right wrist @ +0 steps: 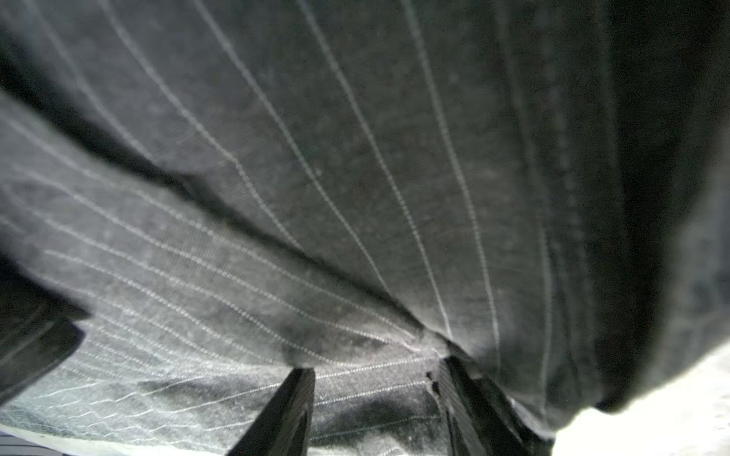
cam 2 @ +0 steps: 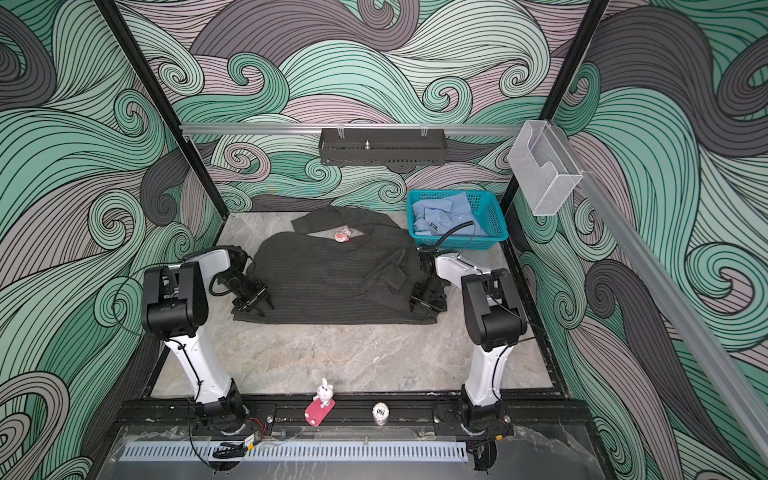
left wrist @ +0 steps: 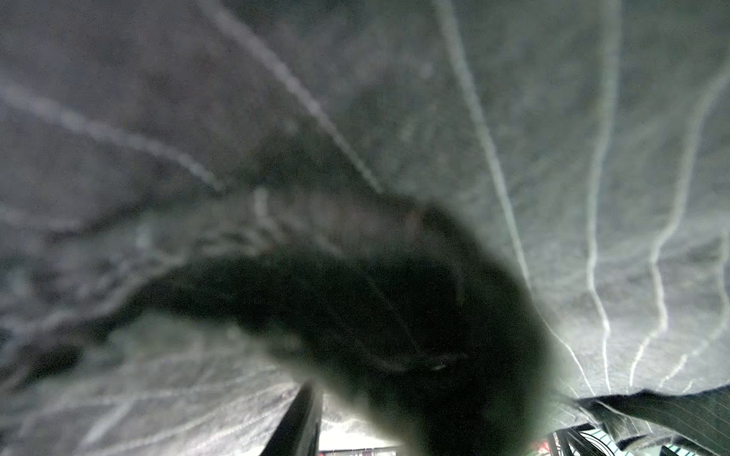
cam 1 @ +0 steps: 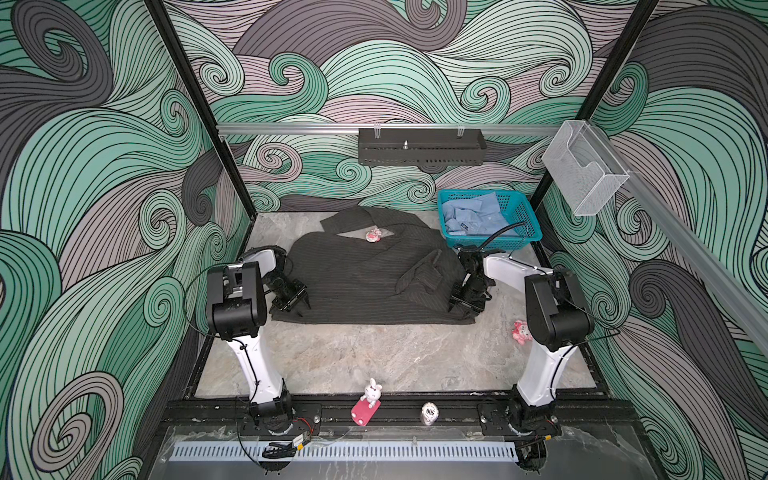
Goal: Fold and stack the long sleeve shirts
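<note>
Charcoal pinstriped shirt [cam 1: 361, 282] is lying spread near table's [cam 1: 374, 361] far edge. My right gripper [cam 1: 463, 306] is resting spread at its right side; left gripper [cam 1: 302, 304] at its left, can't tell. Light blue shirt [cam 1: 473, 216] is sitting in far-right-corner basket [cam 1: 519, 216].

charcoal pinstriped shirt [cam 1: 353, 276], lt blue shirt [cam 1: 473, 214], teal basket [cam 1: 522, 216]

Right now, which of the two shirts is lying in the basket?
The plain light blue shirt, bunched inside the teal basket. The dark pinstriped shirt lies spread out on the table instead.
</note>
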Controlling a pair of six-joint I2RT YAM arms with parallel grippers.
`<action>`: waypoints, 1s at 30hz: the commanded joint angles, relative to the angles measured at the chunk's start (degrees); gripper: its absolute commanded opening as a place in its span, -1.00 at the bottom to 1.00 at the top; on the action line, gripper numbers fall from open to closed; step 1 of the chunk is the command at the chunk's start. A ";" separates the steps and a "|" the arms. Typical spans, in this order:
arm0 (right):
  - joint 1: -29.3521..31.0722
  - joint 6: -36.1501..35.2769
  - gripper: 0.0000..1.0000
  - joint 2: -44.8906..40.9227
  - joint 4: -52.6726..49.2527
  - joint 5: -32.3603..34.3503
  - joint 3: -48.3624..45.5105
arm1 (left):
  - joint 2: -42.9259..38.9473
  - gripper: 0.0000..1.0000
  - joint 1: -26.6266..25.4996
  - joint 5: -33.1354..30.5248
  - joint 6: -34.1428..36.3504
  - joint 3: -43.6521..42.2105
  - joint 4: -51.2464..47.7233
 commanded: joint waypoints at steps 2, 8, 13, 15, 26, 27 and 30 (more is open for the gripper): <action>-0.10 1.12 0.04 -2.09 -0.95 1.83 -5.53 | -1.76 -0.24 0.51 -2.81 1.11 -5.50 0.23; -0.06 0.95 0.04 -8.84 -1.19 2.15 -13.43 | -7.27 -0.23 0.64 -2.90 3.22 -11.96 0.28; -0.09 0.50 0.05 -16.58 -3.48 3.10 -15.38 | -14.92 -0.12 -0.29 -2.28 4.98 -10.29 -2.49; -0.03 0.00 0.12 -18.49 -5.11 3.80 -13.34 | -18.11 -0.06 -3.29 -2.49 7.02 -4.59 -4.19; -0.08 0.28 0.20 -16.57 -4.08 2.83 -8.35 | -14.03 -0.04 -29.94 2.71 22.47 17.86 7.42; -0.07 0.31 0.20 -16.25 -3.76 2.58 -8.57 | -12.55 -0.04 -32.11 2.12 24.55 19.17 7.85; -0.10 0.41 0.19 -15.36 -2.62 1.62 -9.57 | -8.49 0.02 -38.02 0.22 29.98 21.54 10.46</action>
